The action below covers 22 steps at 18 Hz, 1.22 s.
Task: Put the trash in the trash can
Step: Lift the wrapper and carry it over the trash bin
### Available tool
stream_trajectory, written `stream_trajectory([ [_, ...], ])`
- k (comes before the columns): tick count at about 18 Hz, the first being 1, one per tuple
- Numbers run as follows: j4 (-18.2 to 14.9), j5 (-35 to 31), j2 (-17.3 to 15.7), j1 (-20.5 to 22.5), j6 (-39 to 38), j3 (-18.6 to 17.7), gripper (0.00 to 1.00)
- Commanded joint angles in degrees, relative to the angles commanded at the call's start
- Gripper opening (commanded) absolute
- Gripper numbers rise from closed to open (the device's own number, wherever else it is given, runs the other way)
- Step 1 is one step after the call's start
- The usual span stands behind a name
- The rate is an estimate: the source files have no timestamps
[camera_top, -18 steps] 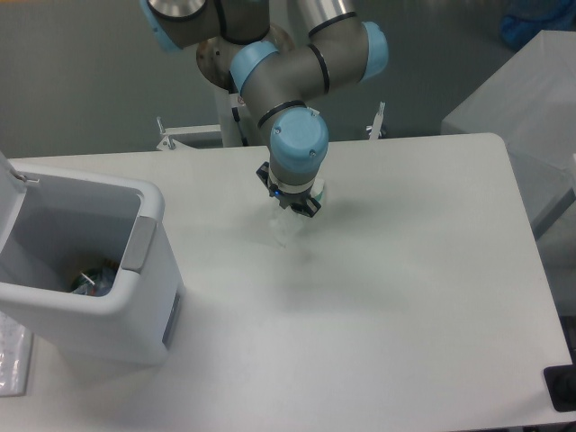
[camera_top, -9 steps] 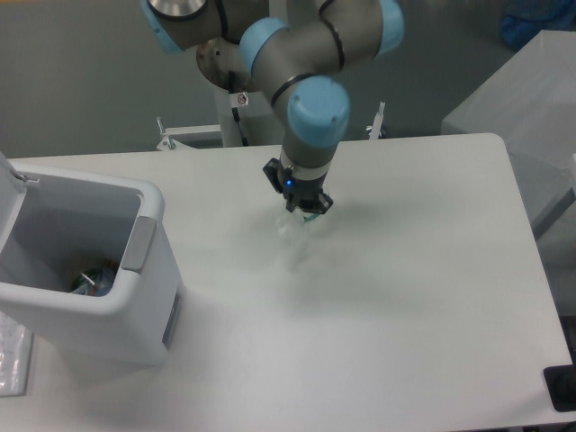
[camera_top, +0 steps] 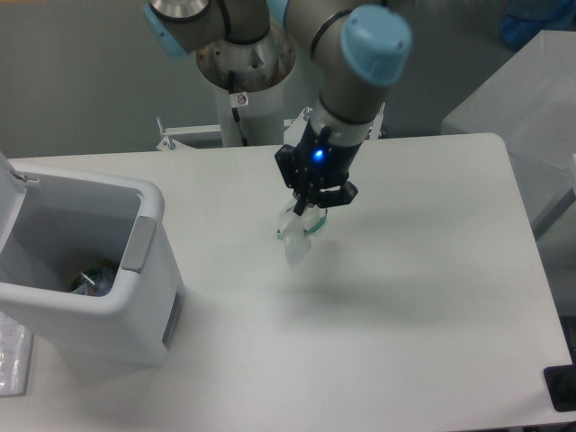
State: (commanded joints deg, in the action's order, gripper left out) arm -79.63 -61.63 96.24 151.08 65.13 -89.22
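Wrapper [camera_top: 295, 236] of clear plastic with a green bit hangs from the gripper [camera_top: 311, 206], pinched between its fingers above the white table [camera_top: 423, 270]. Off to the left, the bin [camera_top: 85, 270] stands open with a bottle [camera_top: 93, 279] inside

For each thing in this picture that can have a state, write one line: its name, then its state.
Trash can: lid open, upright.
Bottle: lying inside the trash can.
Wrapper: crumpled, held off the table.
Pincer: shut on the wrapper, raised.
Table: bearing the trash can.
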Motion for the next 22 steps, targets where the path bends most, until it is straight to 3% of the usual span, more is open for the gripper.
stream_trajectory([
  [6, 0.44, 14.23, -0.88, 0.80, -9.21, 5.36, 0.00],
  [10, 1.14, 23.04, -1.41, 0.18, -12.74, 5.46, 0.00],
  [13, 1.23, 26.20, -2.89, -0.26, -17.30, 5.37, 0.00],
  [17, 1.58, 28.41, -3.78, -4.90, -23.19, 5.37, 0.00],
  [22, 6.40, 28.32, -3.34, -11.32, -32.67, 4.58, 0.00],
])
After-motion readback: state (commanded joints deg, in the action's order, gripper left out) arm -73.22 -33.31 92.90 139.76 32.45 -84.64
